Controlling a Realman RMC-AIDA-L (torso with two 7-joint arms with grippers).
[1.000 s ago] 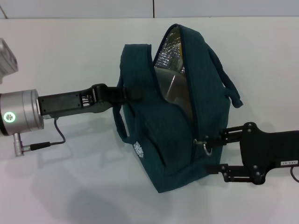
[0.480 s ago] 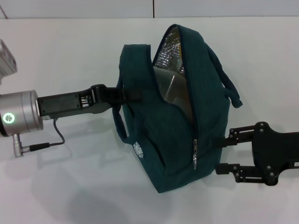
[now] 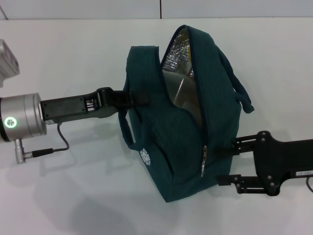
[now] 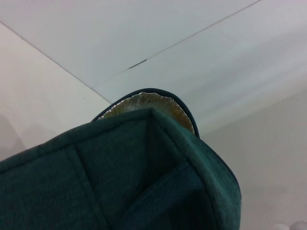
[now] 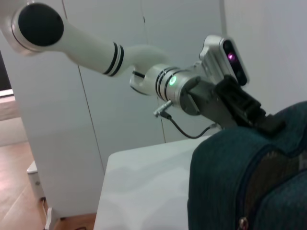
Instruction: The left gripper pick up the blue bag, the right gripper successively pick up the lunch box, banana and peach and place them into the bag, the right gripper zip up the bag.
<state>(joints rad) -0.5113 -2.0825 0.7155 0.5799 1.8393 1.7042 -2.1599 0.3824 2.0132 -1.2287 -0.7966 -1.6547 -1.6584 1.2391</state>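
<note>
The bag (image 3: 188, 117) stands on the tabletop (image 3: 73, 196), half unzipped. The left claw (image 3: 134, 99) pinches its side; the right claw (image 3: 226, 163), spread, flanks its lower corner.

The left arm (image 3: 22, 122) is ended by a silver cylinder on which a round green light (image 3: 10, 122) is seen. A thin black cable (image 3: 51, 149) with a metal plug is attached under it. The left gripper (image 3: 132, 99) is made of black plastic. White arm segments with black rings (image 5: 117, 52) are shown in the right wrist view. The right gripper (image 3: 222, 164) is built from black linkage bars joined with screws, and a small white label (image 3: 303, 173) is carried on its body.
</note>
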